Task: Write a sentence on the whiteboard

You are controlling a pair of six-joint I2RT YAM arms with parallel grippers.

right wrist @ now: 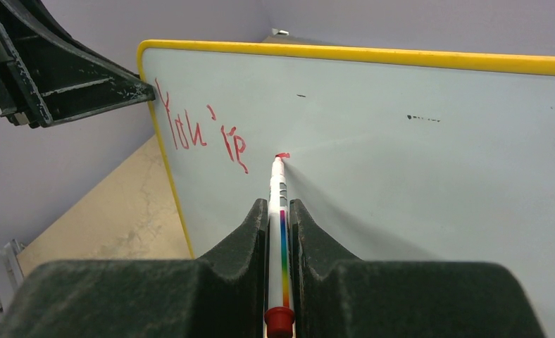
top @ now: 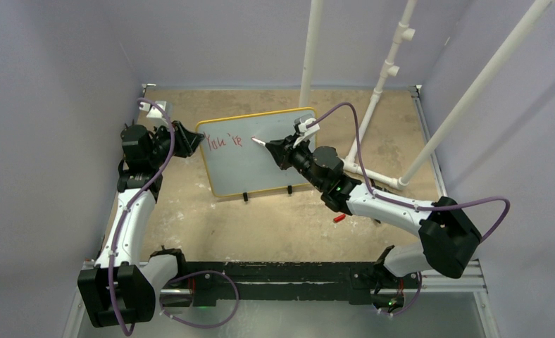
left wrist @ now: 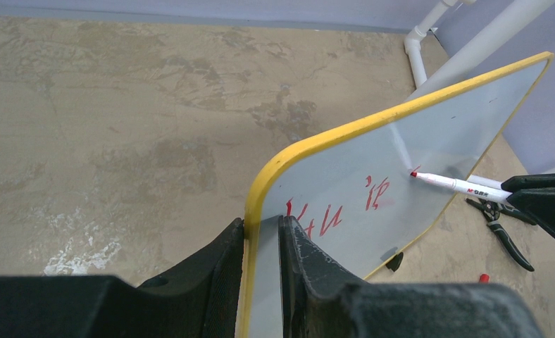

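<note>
The whiteboard (top: pixel 246 172), white with a yellow frame, stands tilted on black feet at mid-table. Red writing "You're" (top: pixel 225 143) runs along its upper left. My left gripper (top: pixel 194 141) is shut on the board's left edge; in the left wrist view its jaws (left wrist: pixel 260 222) pinch the yellow frame of the whiteboard (left wrist: pixel 437 127). My right gripper (top: pixel 278 149) is shut on a white marker (top: pixel 258 141) with a rainbow stripe. In the right wrist view the marker (right wrist: pixel 277 190) sits between the jaws of the right gripper (right wrist: pixel 279 204), its red tip touching the whiteboard (right wrist: pixel 415 183) just right of the writing (right wrist: pixel 197 134).
A red marker cap (top: pixel 339 218) lies on the table right of the board. Black pliers (left wrist: pixel 503 229) lie near it. White PVC pipes (top: pixel 380 91) rise behind and right of the board. Walls close in the table on three sides.
</note>
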